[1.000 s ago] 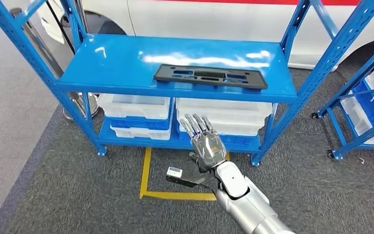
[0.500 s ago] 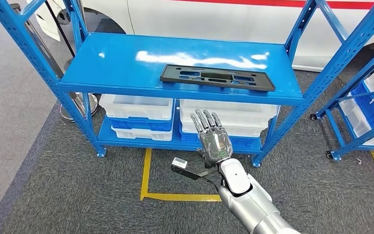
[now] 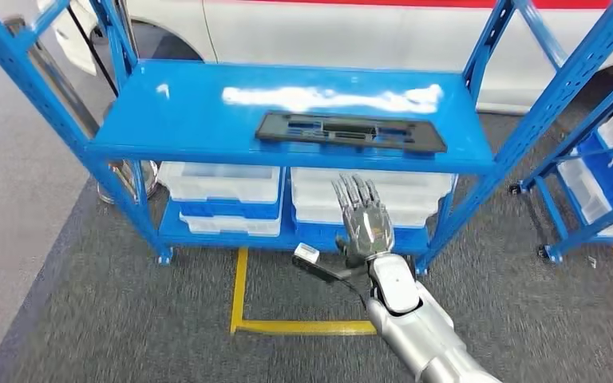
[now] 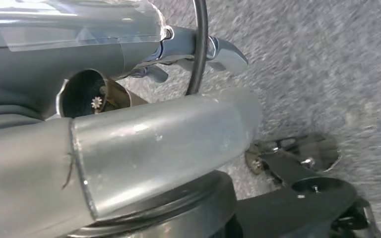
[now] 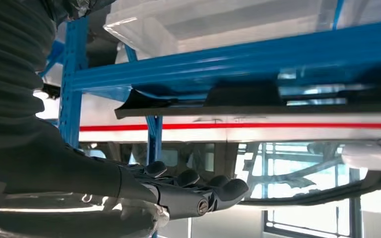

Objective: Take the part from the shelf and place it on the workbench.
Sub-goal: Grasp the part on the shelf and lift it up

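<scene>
Since a second ago the right hand (image 3: 365, 226) has moved level toward the shelf (image 3: 191, 112), fingers (image 3: 355, 191) straight, slightly spread, holding nothing; just beyond and above the fingertips lies the black part (image 3: 351, 132), flat near the shelf's front edge; I judge the reach under way, no grasp yet.

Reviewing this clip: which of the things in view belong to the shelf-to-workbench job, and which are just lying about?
Belongs to the job:
- black part, lying flat on the shelf's top level
- blue shelf it lies on
- right hand, empty, fingers apart, in front of the shelf and short of the part

Just lying about:
- white bins on the lower level
- white vehicle behind
- second blue rack
- yellow floor tape
</scene>
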Robot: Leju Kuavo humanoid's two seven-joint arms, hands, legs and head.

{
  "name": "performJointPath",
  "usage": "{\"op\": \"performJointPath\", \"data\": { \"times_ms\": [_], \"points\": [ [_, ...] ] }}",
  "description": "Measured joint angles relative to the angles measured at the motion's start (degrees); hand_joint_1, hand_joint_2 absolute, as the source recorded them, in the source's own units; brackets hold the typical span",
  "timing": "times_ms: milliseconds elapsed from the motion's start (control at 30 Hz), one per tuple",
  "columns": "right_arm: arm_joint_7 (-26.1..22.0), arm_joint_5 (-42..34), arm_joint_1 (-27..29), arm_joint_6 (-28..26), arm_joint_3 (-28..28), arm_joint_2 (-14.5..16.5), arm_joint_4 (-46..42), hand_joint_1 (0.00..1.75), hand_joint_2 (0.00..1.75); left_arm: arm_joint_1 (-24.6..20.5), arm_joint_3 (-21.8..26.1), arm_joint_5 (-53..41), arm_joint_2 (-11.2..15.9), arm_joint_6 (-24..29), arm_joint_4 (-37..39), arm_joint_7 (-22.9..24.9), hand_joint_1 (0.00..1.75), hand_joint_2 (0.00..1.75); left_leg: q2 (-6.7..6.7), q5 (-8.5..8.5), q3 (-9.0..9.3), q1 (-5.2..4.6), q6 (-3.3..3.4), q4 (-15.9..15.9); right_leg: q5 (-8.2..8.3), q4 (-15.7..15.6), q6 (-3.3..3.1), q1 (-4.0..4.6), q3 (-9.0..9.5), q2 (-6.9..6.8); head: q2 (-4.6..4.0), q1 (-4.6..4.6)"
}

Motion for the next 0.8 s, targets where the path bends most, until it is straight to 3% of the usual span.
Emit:
{"op": "performJointPath", "data": {
  "times_ms": [100, 133, 167, 233, 300, 433, 500, 600, 633, 667, 700, 767, 800],
  "points": [
    [0.0, 0.02, 0.08, 0.05, -0.02, 0.02, -0.03, 0.0, 1.75, -0.02, 0.01, 0.0, 0.08, 0.01, 0.0, -0.01, 0.0, 0.0, -0.06, -3.84, -5.55, 0.43, -0.86, 10.02, -0.41, -0.43, 0.11, -0.38, 0.99, -0.06, 0.0, -0.11],
    [0.0, 0.02, 0.19, 0.07, -0.02, 0.02, -0.02, 0.0, 1.75, 0.06, 0.01, 0.0, 0.12, 0.01, 0.0, -0.01, 0.0, 0.0, -0.05, -3.89, -7.06, 0.61, -1.16, 12.01, -0.72, -0.26, 0.17, -0.43, 1.13, -0.02, 0.0, -0.12],
    [0.01, 0.02, 0.28, 0.08, -0.02, 0.02, -0.02, 0.0, 1.75, 0.15, 0.01, 0.0, 0.16, 0.01, 0.0, 0.0, 0.0, 0.0, -0.02, -2.69, -7.52, 0.78, -1.41, 11.78, -1.08, 0.0, 0.3, -0.51, 1.27, 0.07, 0.0, -0.12],
    [0.03, 0.02, 0.33, 0.09, -0.03, 0.02, -0.03, 0.0, 1.75, 0.29, 0.01, 0.0, 0.27, 0.01, 0.0, 0.01, 0.0, 0.0, 0.02, 1.93, -5.56, 1.07, -1.72, 5.71, -2.04, 0.86, 0.77, -0.74, 1.6, 0.28, 0.0, -0.12],
    [0.09, 0.01, 0.33, 0.09, -0.09, 0.01, -0.03, 0.0, 1.75, 0.24, 0.01, 0.0, 0.33, 0.0, 0.0, 0.01, 0.0, 0.0, -0.02, 4.37, -3.0, 1.05, -1.49, -0.19, -3.08, 1.89, 1.54, -0.67, 1.53, 0.37, 0.0, -0.13],
    [-0.05, 0.01, 0.41, 0.1, -0.26, 0.0, -0.12, 0.0, 1.75, 0.1, 0.01, -0.12, 0.37, -0.01, 0.0, 0.05, 0.0, 0.0, -0.2, 3.79, -2.14, 0.77, 0.25, -1.89, -3.98, 2.42, 2.85, -0.63, 1.44, 0.32, 0.0, -0.11],
    [-0.36, -0.02, 0.33, 0.2, -0.34, 0.0, -0.29, 0.0, 1.75, 0.09, 0.01, -0.32, 0.37, -0.01, 0.0, 0.09, 0.0, 0.0, -0.19, 3.64, -1.61, 0.92, 1.04, -2.29, -5.25, 4.7, 3.49, -0.82, 0.44, 0.27, 0.0, -0.11],
    [-0.6, -0.11, 0.46, 0.57, -0.48, -0.02, -0.37, 0.0, 1.75, -0.05, 0.01, -0.52, 0.36, 0.01, 0.0, 0.1, 0.0, 0.0, -0.19, 3.07, -1.0, 0.97, 1.64, -2.43, -8.99, 15.06, 4.1, -1.06, -5.59, 0.23, 0.0, -0.09],
    [-0.6, -0.17, 0.63, 0.71, -0.55, -0.03, -0.37, 0.0, 1.75, -0.04, 0.01, -0.52, 0.36, 0.04, 0.0, 0.1, 0.0, 0.0, -0.21, 2.81, -0.75, 0.96, 1.67, -2.42, -9.29, 17.73, 4.17, -1.11, -7.53, 0.23, 0.0, -0.1],
    [-0.6, -0.26, 0.78, 0.83, -0.64, -0.04, -0.36, 0.0, 1.75, 0.0, 0.01, -0.51, 0.36, 0.09, 0.0, 0.1, 0.0, 0.0, -0.24, 2.51, -0.39, 0.96, 1.64, -2.42, -8.43, 18.4, 4.16, -1.13, -8.54, 0.22, 0.0, -0.09],
    [-0.6, -0.42, 0.86, 0.92, -0.78, -0.04, -0.36, 0.0, 1.75, 0.05, 0.01, -0.51, 0.37, 0.13, 0.0, 0.1, 0.0, 0.0, -0.29, 2.18, 0.11, 0.96, 1.56, -2.42, -6.44, 16.82, 4.03, -1.14, -8.37, 0.21, 0.0, -0.09],
    [-0.85, -1.07, 0.89, 1.1, -1.15, -0.05, -0.35, 0.0, 1.75, 0.12, 0.01, -0.51, 0.32, 0.18, 0.01, 0.1, 0.0, 0.0, -0.35, 1.4, 1.32, 0.94, 1.25, -2.47, -1.44, 9.29, 3.47, -0.97, -5.51, 0.2, 0.0, -0.1],
    [-1.2, -1.62, 0.88, 1.27, -1.32, -0.06, -0.35, 0.0, 1.75, 0.11, 0.01, -0.51, 0.29, 0.19, 0.01, 0.09, 0.0, 0.0, -0.4, 1.05, 1.74, 0.89, 1.01, -2.5, -0.04, 5.83, 3.12, -0.75, -3.99, 0.18, 0.0, -0.08]
  ]
}}
